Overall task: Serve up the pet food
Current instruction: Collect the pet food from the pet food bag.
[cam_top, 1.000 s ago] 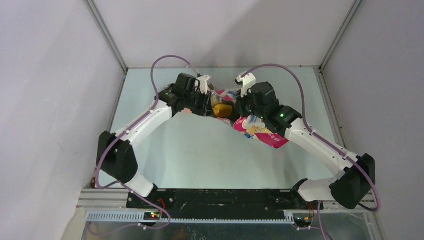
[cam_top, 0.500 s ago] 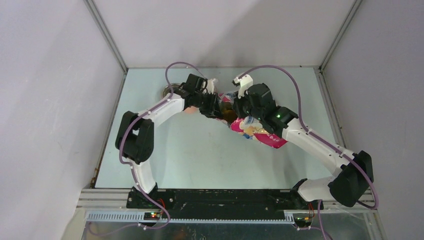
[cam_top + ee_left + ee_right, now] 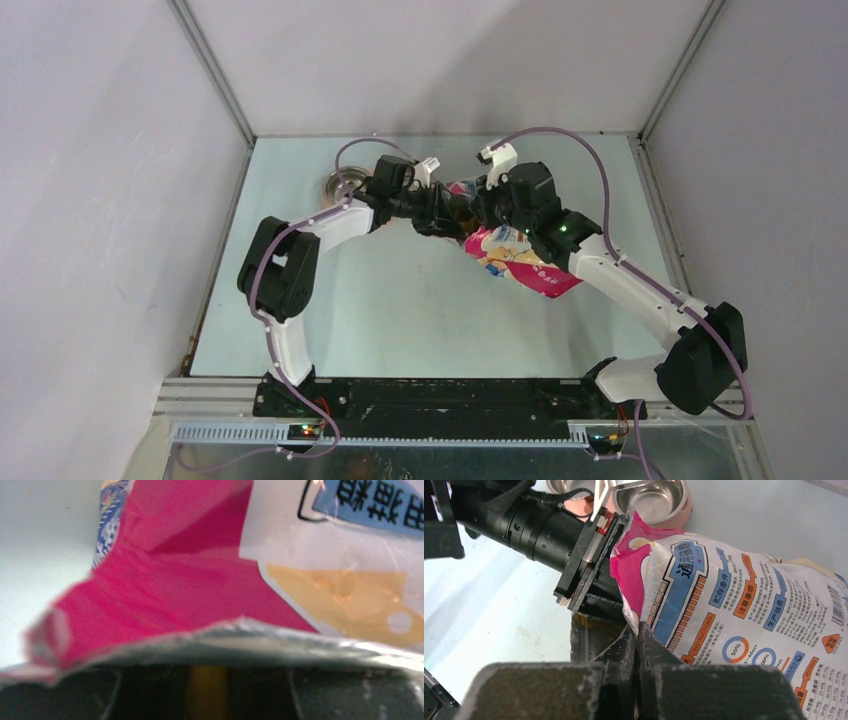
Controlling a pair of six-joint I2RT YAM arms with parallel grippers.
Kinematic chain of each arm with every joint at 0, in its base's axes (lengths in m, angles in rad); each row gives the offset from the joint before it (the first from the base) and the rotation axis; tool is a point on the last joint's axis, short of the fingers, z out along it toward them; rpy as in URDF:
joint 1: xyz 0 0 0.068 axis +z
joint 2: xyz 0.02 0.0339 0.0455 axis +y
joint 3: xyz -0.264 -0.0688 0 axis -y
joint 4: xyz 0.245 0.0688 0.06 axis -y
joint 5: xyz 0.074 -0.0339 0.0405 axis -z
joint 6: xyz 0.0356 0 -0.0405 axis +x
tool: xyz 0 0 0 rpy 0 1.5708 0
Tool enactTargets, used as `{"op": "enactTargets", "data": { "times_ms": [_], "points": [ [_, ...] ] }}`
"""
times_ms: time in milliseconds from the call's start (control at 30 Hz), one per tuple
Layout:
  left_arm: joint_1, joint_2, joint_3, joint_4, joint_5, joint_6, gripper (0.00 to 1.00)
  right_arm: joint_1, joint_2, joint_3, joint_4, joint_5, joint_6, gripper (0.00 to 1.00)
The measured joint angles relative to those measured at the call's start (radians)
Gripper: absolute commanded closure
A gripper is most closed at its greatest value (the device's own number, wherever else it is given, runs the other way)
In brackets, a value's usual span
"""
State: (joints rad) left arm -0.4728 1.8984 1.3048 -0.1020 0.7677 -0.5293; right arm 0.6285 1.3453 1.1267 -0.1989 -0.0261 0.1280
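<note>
Right fingers (image 3: 637, 639): pressed together on the torn edge of the cat food bag (image 3: 749, 605), holding its mouth up. Left fingers (image 3: 438, 213): pushed into that mouth, apparently closed on a yellow scoop (image 3: 207, 690). Only the handle shows in the wrist view, so the grip is a judgement.

Bag lies on the bench (image 3: 400, 310) just past centre, body toward 4 o'clock and mouth toward 10 o'clock. The pink feeder (image 3: 343, 186) sits at 9 o'clock from the mouth, close by.

Progress: bag open and held, scoop inside. No kibble visible in any view, and the steel bowls (image 3: 651, 500) look bare where seen. I put this at the scooping stage. Left to do: lift a loaded scoop out, carry it to 9 o'clock, tip it into a bowl.
</note>
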Motion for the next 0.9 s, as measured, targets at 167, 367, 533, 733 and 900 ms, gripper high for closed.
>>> {"op": "enactTargets", "data": {
  "times_ms": [167,367,533,733,900],
  "points": [
    [-0.003,-0.018,-0.066,0.155,0.060,-0.085,1.00,-0.050,-0.005,-0.010,0.021,-0.060,0.007,1.00],
    [-0.024,-0.090,-0.125,0.275,0.134,-0.163,1.00,-0.126,-0.022,-0.011,0.023,-0.133,0.022,1.00],
    [-0.032,-0.138,-0.158,0.348,0.159,-0.200,1.00,-0.186,-0.039,-0.013,0.024,-0.175,0.023,1.00],
    [-0.020,-0.180,-0.209,0.418,0.161,-0.243,1.00,-0.237,-0.051,-0.025,0.037,-0.215,0.024,1.00],
    [0.011,-0.224,-0.246,0.451,0.161,-0.269,1.00,-0.269,-0.057,-0.026,0.038,-0.233,0.024,1.00]
  ]
}}
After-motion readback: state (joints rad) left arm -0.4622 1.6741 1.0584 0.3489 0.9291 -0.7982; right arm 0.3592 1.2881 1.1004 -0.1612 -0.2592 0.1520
